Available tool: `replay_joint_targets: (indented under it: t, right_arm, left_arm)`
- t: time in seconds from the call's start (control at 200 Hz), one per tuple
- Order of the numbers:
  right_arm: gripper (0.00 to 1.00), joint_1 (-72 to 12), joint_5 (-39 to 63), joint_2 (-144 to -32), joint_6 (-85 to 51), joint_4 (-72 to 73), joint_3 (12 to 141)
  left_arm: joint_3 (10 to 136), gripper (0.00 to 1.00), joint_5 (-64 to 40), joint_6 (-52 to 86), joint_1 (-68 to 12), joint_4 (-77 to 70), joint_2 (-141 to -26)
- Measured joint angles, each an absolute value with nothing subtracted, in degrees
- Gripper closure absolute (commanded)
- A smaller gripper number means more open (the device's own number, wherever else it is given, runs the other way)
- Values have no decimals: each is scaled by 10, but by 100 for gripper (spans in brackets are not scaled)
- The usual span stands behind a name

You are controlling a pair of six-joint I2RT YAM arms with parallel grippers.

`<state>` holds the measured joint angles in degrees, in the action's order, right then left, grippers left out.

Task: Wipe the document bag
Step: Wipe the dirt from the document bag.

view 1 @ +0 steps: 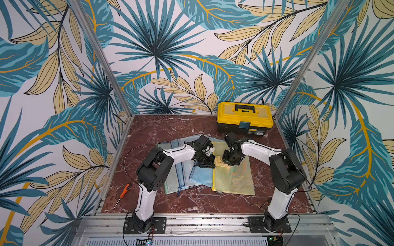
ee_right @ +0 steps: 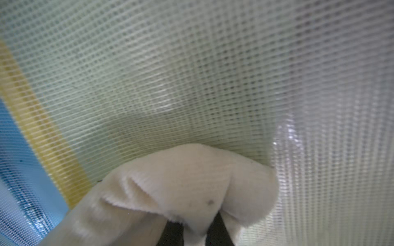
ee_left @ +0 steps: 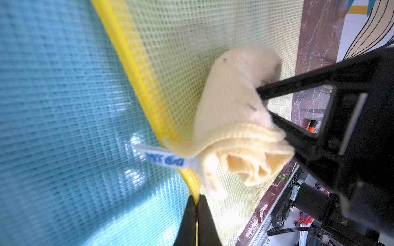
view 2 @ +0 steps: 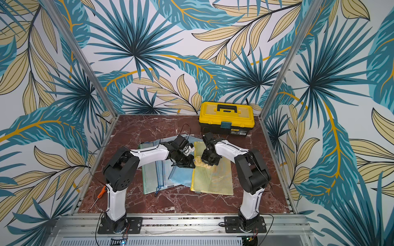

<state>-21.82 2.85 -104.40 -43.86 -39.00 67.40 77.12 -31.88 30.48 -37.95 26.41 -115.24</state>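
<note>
Pinching the edge of the yellow bag point(ee_left: 213, 42) with the left gripper point(ee_left: 197, 201); clenching the cloth point(ee_left: 232, 127) in the right gripper point(ee_left: 264, 102), pressed onto that bag.

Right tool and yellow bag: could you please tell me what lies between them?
A cream cloth, pinched in the right tool, sits between it and the yellow bag; the right wrist view shows this best.
</note>
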Motion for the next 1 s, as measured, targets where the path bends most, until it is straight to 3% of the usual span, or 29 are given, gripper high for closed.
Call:
replay_joint_targets:
  t: [0.275,0.36,0.556,0.651,0.856,0.996]
  right_arm:
    - [100,-68,-17,-922,-412,-440,562]
    - [100,-84,-6,-914,-412,-439,565]
    - [100,-233,35,-973,-436,-412,633]
    - [100,-267,66,-1008,-454,-373,637]
    - [100,-242,75,-1011,-455,-363,624]
    - [100,-136,66,-949,-430,-368,556]
  left_arm:
    - [771,100,-312,310,-378,264,-1152]
    - [772,100,-309,316,-378,264,-1152]
    - [795,100,-298,330,-378,266,-1152]
    - [806,100,-294,336,-377,265,-1152]
    - [808,100,-291,342,-374,265,-1160]
    - [807,100,-293,343,-369,264,-1160]
